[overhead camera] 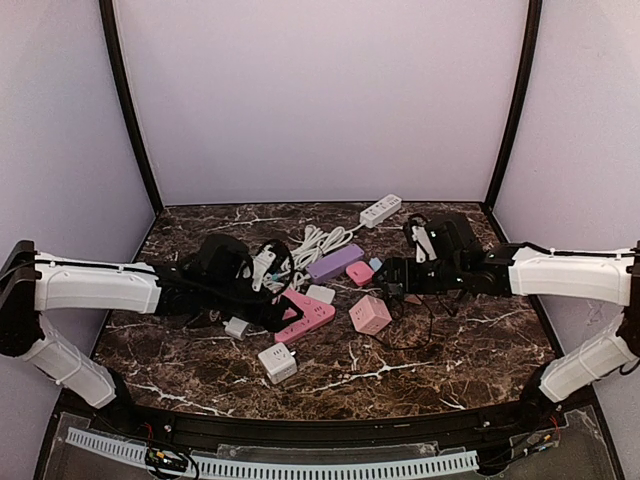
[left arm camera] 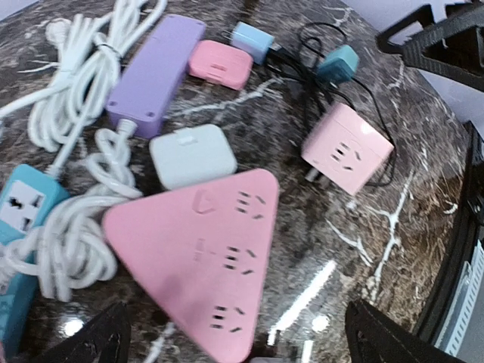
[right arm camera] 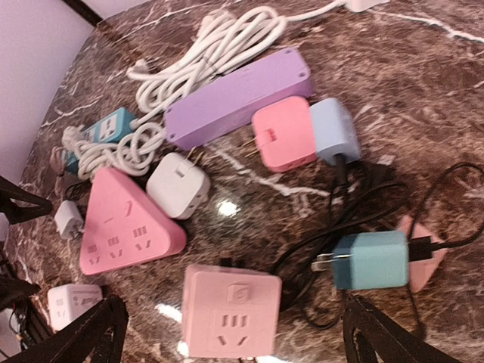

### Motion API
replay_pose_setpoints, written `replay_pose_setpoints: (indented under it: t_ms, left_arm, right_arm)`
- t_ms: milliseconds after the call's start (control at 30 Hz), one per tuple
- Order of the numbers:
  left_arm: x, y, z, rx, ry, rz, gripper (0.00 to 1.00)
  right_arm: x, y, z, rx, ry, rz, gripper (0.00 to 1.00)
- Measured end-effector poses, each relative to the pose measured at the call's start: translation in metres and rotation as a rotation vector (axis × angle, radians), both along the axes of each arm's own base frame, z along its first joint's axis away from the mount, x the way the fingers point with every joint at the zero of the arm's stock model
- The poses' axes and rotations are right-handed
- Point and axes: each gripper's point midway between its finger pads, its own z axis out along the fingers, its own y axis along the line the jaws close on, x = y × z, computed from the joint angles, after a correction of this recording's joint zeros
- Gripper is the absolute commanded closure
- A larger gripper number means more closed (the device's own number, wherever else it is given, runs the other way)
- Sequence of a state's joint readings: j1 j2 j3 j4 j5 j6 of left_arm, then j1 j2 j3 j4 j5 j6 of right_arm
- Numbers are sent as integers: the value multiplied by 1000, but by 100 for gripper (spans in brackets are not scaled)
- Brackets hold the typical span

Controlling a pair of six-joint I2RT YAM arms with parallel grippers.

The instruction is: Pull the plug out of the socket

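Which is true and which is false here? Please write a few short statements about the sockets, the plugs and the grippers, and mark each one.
1. The pink triangular strip lies flat with its sockets facing up. True.
2. A plug sits in one of its sockets. False: every socket that shows is empty.
3. The left gripper is shut on the white cable. False: its jaws stand wide open and hold nothing.
4. A black cable runs into the teal adapter. True.
5. The purple strip stands upright. False: it lies flat beside the white cable.
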State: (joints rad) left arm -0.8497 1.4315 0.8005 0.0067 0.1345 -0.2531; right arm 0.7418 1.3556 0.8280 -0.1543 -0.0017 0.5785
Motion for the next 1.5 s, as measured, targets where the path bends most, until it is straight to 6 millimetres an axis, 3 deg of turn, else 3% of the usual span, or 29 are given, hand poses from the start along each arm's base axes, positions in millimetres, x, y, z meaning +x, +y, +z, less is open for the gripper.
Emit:
replay_pose_setpoints:
  t_ms: [167, 400, 533, 667, 867, 1000, 1167, 1367, 1500]
  left_arm:
    - [55, 51, 13, 11, -34, 156, 1]
    - [119, 158, 42, -22, -121, 442, 1]
    - [133, 233, 64, -76, -222, 644, 1]
    - [120, 294, 76, -61, -363, 845, 1]
    - [94, 326, 81, 3, -537, 979, 1]
    - [79, 339, 66, 48, -595, 1029, 1]
    - [72, 343, 47, 90, -607, 1030, 1]
    - [67, 345, 25, 138, -590, 1026, 1]
    - [67, 346, 18, 150, -577, 1025, 1]
  right_arm:
    - [35, -47, 0, -55, -43, -91, 1]
    - [64, -131, -8, -119, -82, -230, 1]
    - [70, -178, -1, -122, -148, -311, 1]
    - [69, -216, 12, -118, -252, -387, 1]
    - [49, -239, 20, -141, -434, -433, 1]
    - [34, -244, 27, -152, -568, -447, 1]
    - [21, -253, 30, -185, -682, -482, 1]
    - [8, -257, 15, -204, -716, -497, 1]
    - [8, -259, 26, -201, -762, -509, 1]
